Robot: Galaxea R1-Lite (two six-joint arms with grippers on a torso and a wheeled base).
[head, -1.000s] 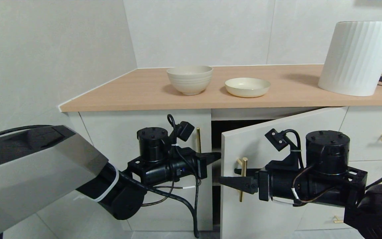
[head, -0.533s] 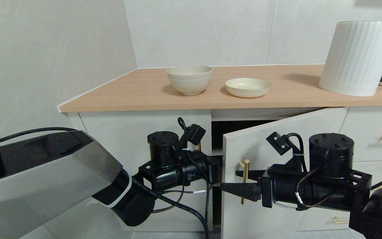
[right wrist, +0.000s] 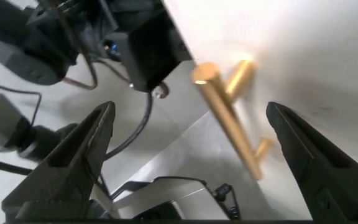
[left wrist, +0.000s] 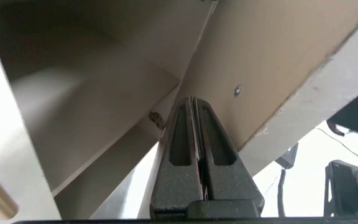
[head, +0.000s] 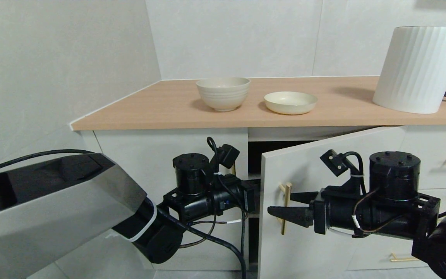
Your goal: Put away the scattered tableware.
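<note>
Sitting on the wooden tabletop (head: 157, 110), well above both arms, are a ribbed cream bowl (head: 223, 93) and, just beside it toward the robot's right, a shallow dish (head: 290, 102) of the same pale colour; the two stand apart, both upright. Farther right on the same surface stands a tall ribbed white container (head: 416, 68). Below the tabletop, the cabinet door (head: 312, 162) under the dish hangs ajar, with a dark gap showing along its free edge and top, while the neighbouring door (head: 161, 166) is closed. The right gripper (head: 281, 204) is level with the ajar door's gold handle (right wrist: 225, 106), fingers (right wrist: 92, 146) spread wide with the bar between them; in the right wrist view neither finger touches it. The left gripper (left wrist: 192, 104) is pushed into the gap at the door's free edge, fingers clenched flat against each other and holding nothing, its tip close to the door's inner face, though contact cannot be judged.
</note>
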